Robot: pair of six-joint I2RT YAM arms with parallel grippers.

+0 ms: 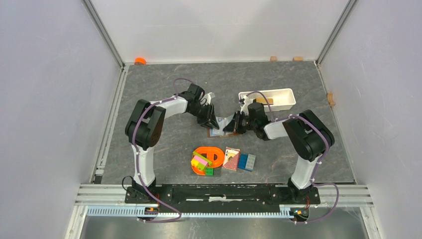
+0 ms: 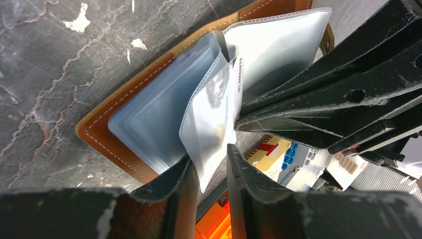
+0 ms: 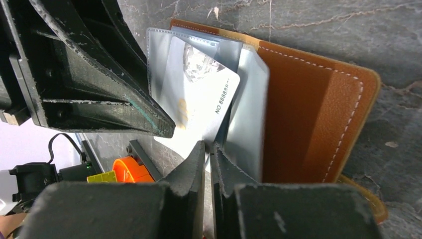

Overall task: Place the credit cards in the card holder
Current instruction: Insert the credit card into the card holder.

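Observation:
The brown card holder [image 1: 217,131] lies open on the table between both arms, its clear sleeves fanned up [image 2: 149,124] [image 3: 308,114]. A pale credit card [image 3: 199,99] printed with a number stands partly inside one sleeve [image 2: 214,109]. My left gripper [image 1: 213,121] [image 2: 208,157] is open, and the lower corner of that sleeve hangs in the gap between its fingers. My right gripper [image 1: 231,124] [image 3: 208,144] comes from the other side. Its jaws stand only a thin slit apart, with the card's bottom edge at the slit.
A white tray [image 1: 268,98] stands just behind the right arm. Near the front are an orange ring toy with coloured blocks [image 1: 206,159], a red playing-card pack [image 1: 231,158] and blue blocks [image 1: 246,161]. An orange cap [image 1: 140,60] sits at the back left corner.

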